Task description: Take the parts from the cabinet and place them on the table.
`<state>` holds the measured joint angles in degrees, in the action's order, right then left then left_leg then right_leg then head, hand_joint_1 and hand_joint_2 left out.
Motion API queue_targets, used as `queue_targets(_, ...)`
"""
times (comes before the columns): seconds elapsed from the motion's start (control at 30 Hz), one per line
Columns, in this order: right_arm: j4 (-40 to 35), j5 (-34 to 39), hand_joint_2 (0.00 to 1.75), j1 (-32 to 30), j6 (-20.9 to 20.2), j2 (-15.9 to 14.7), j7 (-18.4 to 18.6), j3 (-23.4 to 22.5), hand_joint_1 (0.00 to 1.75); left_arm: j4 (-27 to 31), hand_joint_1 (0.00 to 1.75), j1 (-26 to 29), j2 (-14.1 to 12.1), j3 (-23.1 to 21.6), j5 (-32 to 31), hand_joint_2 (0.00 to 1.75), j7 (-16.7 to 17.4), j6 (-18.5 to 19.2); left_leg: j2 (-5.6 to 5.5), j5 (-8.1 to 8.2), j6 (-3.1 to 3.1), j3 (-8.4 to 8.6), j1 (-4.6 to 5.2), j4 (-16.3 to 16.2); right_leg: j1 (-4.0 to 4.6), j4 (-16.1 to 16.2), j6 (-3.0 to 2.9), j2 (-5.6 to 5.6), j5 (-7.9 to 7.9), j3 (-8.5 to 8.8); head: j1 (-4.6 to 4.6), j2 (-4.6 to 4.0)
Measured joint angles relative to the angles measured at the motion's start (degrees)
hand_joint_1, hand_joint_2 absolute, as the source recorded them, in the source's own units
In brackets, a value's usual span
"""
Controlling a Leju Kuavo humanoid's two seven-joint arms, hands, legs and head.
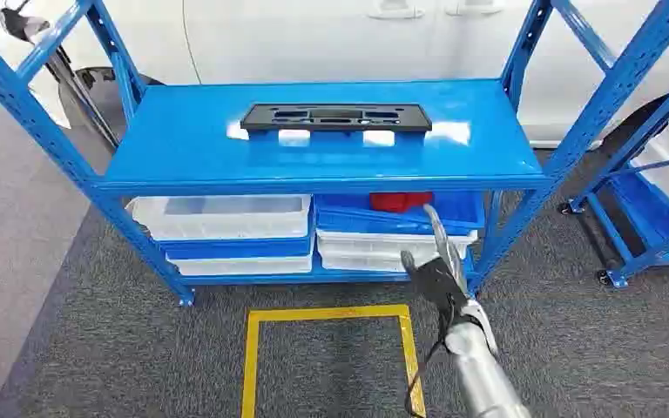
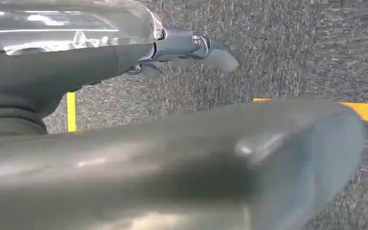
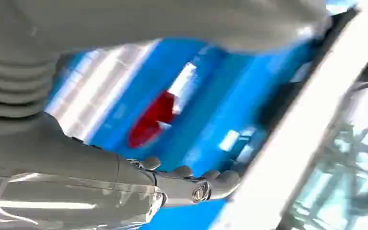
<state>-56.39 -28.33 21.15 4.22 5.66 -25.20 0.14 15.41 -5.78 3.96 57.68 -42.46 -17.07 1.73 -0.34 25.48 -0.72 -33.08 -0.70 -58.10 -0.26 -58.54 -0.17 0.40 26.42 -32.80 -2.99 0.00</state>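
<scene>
A long black plastic part with rectangular cut-outs (image 1: 335, 117) is lying flat across the middle of the top shelf of a blue metal shelving rack (image 1: 174, 148), toward its back edge. On the lower shelf, a red part (image 1: 399, 201) is sitting inside a blue plastic bin (image 1: 462, 209) on the right side, partly hidden by the shelf edge above it; in the right wrist view the same red part (image 3: 153, 117) is showing, blurred, against the blue bin.

The robot's right hand (image 1: 440, 266) is reaching up in front of the lower shelf's right half, just before the blue bin, with its fingers apart and nothing in its grasp. The right wrist view is showing this hand (image 3: 191, 184) with fingers extended toward the bin, touching nothing that can be made out. The left hand (image 2: 191, 48) is hanging over the grey carpeted floor (image 1: 575, 331), its fingers loosely spread and gripping nothing.

White plastic trays (image 1: 226, 218) are stacked on the left of the lower shelf, and more white trays (image 1: 375, 248) are sitting under the blue bin on the right. A yellow tape outline (image 1: 253, 348) is marking a square on the carpet in front of the rack. A second blue rack on castors (image 1: 653, 209) is standing to the right, and a white vehicle body (image 1: 314, 39) is standing behind.
</scene>
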Motion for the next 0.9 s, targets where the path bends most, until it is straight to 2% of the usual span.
queue_targets(0.07, -0.3, -1.95, 0.0, 2.1, 2.25, 0.17, 0.74, 2.3, 0.0, -0.16, 0.0, -0.14, 0.04, 0.78, -0.61, 0.0, 0.02, -0.26, -0.11, -0.13, 0.34, -0.46, 0.15, -0.29, -0.19, 0.33, 0.75, -0.12, -0.26, -0.15, -0.02, 0.0)
queue_targets(0.1, -0.3, -2.82, 0.0, 3.32, 3.74, 0.31, 1.22, 3.12, 0.0, -0.18, 0.0, -0.14, 0.09, 1.05, -0.83, 0.0, 0.02, -0.42, -0.14, -0.35, 0.72, -0.41, -0.02, 0.12, -0.03, 0.4, 1.11, -0.13, -0.25, -0.11, 0.0, 0.0)
queue_targets(0.13, -0.28, -3.72, 0.0, 4.56, 4.87, 0.33, 1.64, 3.82, 0.0, -0.24, 0.0, -0.21, 0.35, 1.27, -1.01, 0.0, 0.02, -0.53, -0.01, -0.67, 1.11, -0.14, -0.45, 0.56, -0.25, -0.07, 1.41, -0.14, 0.23, -0.25, 0.0, 0.0)
queue_targets(0.17, -0.26, -4.59, 0.0, 5.81, 6.08, 0.33, 1.97, 4.37, 0.0, -0.31, 0.0, -0.41, 0.44, 1.64, -1.36, 0.0, 0.02, -0.64, -0.04, -0.76, 1.39, -0.09, -0.38, 0.71, -0.23, -1.89, 1.61, -0.18, 1.43, -1.03, 0.0, 0.0)
queue_targets(0.23, 0.42, -6.64, 0.0, 8.18, 8.61, 0.35, 2.93, 5.48, 0.0, -0.55, 0.0, -0.79, 0.52, 2.29, -1.88, 0.0, 0.09, -0.81, 0.03, -0.71, 1.73, -0.17, -0.26, 0.69, -0.3, -10.94, 1.84, -0.17, 5.83, -5.48, 0.0, 0.0)
queue_targets(0.27, 0.94, -7.54, 0.0, 8.97, 9.68, 0.35, 3.3, 5.9, 0.0, -0.61, 0.0, -0.86, 0.55, 2.56, -1.97, 0.0, 0.09, -0.88, 0.02, -0.69, 1.77, -0.17, -0.22, 0.67, -0.34, -15.36, 1.98, -0.17, 7.28, -7.71, 0.0, 0.0)
queue_targets(0.3, 1.62, -8.48, 0.0, 9.82, 10.84, 0.35, 3.67, 6.2, 0.0, -0.64, 0.0, -0.88, 0.57, 2.82, -2.17, 0.0, 0.11, -0.96, -0.01, -0.67, 1.8, -0.16, -0.2, 0.61, -0.4, -18.0, 2.04, -0.17, 7.5, -9.23, 0.0, 0.0)
queue_targets(0.33, 2.51, -9.52, 0.0, 10.81, 12.1, 0.35, 4.15, 6.64, 0.0, -0.74, 0.0, -0.89, 0.63, 3.27, -2.52, 0.0, 0.13, -1.01, -0.05, -0.63, 1.82, -0.11, -0.2, 0.55, -0.47, -17.49, 2.04, -0.18, 6.28, -9.29, 0.0, 0.0)
queue_targets(0.37, 3.19, -10.44, 0.0, 11.89, 13.3, 0.33, 4.32, 6.94, 0.0, -0.83, 0.0, -0.93, 0.7, 3.54, -2.62, 0.0, 0.17, -1.03, -0.09, -0.54, 1.78, -0.07, -0.2, 0.45, -0.51, -14.27, 1.95, -0.19, 3.89, -8.01, 0.0, 0.0)
queue_targets(0.43, 4.53, -12.2, 0.0, 14.57, 15.74, 0.33, 5.03, 7.41, 0.0, -1.01, 0.0, -1.05, 0.87, 3.91, -3.09, 0.0, 0.22, -1.2, -0.12, -0.22, 1.44, 0.1, -0.19, 0.1, -0.46, -3.79, 1.41, -0.21, -1.65, -3.36, 0.0, 0.0)
queue_targets(0.47, 5.35, -13.1, 0.0, 15.89, 17.04, 0.33, 5.31, 7.58, 0.0, -1.07, 0.0, -1.18, 1.0, 4.09, -3.3, 0.0, 0.2, -1.29, -0.08, -0.07, 1.26, -0.14, -0.17, -0.01, -0.33, -0.82, 1.06, -0.26, -1.66, -2.1, 0.0, 0.0)
queue_targets(0.5, 6.27, -14.0, 0.0, 17.15, 18.26, 0.33, 5.59, 7.77, 0.0, -1.16, 0.0, -1.45, 1.05, 4.44, -3.61, 0.0, 0.26, -1.36, -0.1, 0.04, 0.95, -0.48, 0.25, -0.44, 0.03, 0.06, 0.93, -0.28, -1.61, -2.09, 0.0, 0.0)
queue_targets(0.57, 8.23, -16.03, 0.0, 19.18, 20.85, 0.24, 6.33, 8.21, 0.0, -1.33, 0.0, -1.64, 1.09, 5.0, -4.0, 0.0, 0.42, -1.44, -0.06, -0.11, 0.4, -0.51, 0.06, -0.02, 0.21, -0.21, 0.52, -0.12, -1.54, -2.34, 0.0, 0.0)
queue_targets(0.6, 9.21, -16.87, 0.0, 20.28, 22.1, 0.2, 6.69, 8.23, 0.0, -1.47, 0.0, -1.68, 1.14, 5.2, -4.35, 0.0, 0.46, -1.49, -0.06, -0.15, 0.07, -0.38, 0.12, 0.2, 0.15, -0.01, 0.2, -0.09, -1.67, -2.32, 0.0, 0.0)
queue_targets(0.63, 10.08, -17.77, 0.0, 21.38, 23.23, 0.2, 7.01, 8.34, 0.0, -1.47, 0.0, -1.8, 1.11, 5.33, -4.55, 0.0, 0.48, -1.53, -0.05, 0.23, -0.23, -0.59, 0.1, -0.08, -0.52, 0.61, -0.25, -0.14, -1.99, -1.97, -0.02, 0.0)
queue_targets(0.67, 10.78, -18.56, 0.0, 22.56, 24.2, 0.2, 7.17, 8.52, 0.0, -1.51, 0.0, -1.93, 1.16, 5.46, -4.81, 0.0, 0.5, -1.53, -0.01, 1.04, -0.49, -0.93, 0.02, -1.35, -0.5, 0.82, -0.43, -0.15, -2.0, -1.78, 0.0, 0.0)
queue_targets(0.7, 11.99, -19.68, 0.0, 23.89, 25.84, 0.2, 7.4, 8.63, 0.0, -1.6, 0.0, -2.12, 1.24, 5.75, -5.09, 0.0, 0.57, -1.51, -0.01, 3.01, -0.7, -2.51, -0.03, -4.76, -0.53, 0.81, -0.69, -0.18, -1.96, -1.76, -0.02, 0.0)
queue_targets(0.77, 14.1, -21.4, 0.0, 25.82, 28.13, 0.17, 8.04, 8.69, 0.0, -1.64, 0.0, -2.35, 1.25, 6.34, -5.6, 0.0, 0.61, -1.51, 0.0, 6.83, -1.08, -7.34, -0.16, -14.34, -0.41, 0.8, -0.96, -0.18, -1.69, -1.62, -0.02, 0.0)
queue_targets(0.8, 15.22, -22.29, 0.0, 26.47, 29.4, 0.17, 8.33, 8.69, 0.0, -1.69, 0.0, -2.33, 1.25, 6.45, -5.86, 0.0, 0.63, -1.51, 0.0, 7.36, -1.2, -9.22, -0.16, -17.62, -0.4, 0.76, -0.94, -0.17, -1.58, -1.5, -0.02, 0.0)
queue_targets(0.83, 16.14, -23.12, 0.0, 27.04, 30.5, 0.15, 8.43, 8.69, 0.0, -1.79, 0.0, -2.33, 1.25, 6.62, -6.12, 0.0, 0.63, -1.51, 0.0, 6.47, -1.26, -9.75, -0.17, -17.95, -0.41, 0.74, -0.88, -0.15, -1.41, -1.3, -0.02, 0.0)
queue_targets(0.87, 16.94, -23.98, 0.0, 27.66, 31.63, 0.13, 8.65, 8.69, 0.0, -1.88, 0.0, -2.36, 1.25, 6.73, -6.41, 0.0, 0.63, -1.42, 0.01, 4.28, -1.23, -8.9, -0.2, -15.5, -0.45, 0.71, -0.73, -0.09, -1.19, -1.0, -0.02, 0.0)
queue_targets(0.9, 17.48, -24.69, 0.0, 28.19, 32.65, 0.09, 8.87, 8.69, 0.0, -1.9, 0.0, -2.39, 1.25, 6.8, -6.73, 0.0, 0.63, -1.31, 0.02, 1.48, -1.12, -6.99, -0.25, -11.19, -0.47, 0.69, -0.61, -0.06, -0.93, -0.6, -0.02, 0.0)
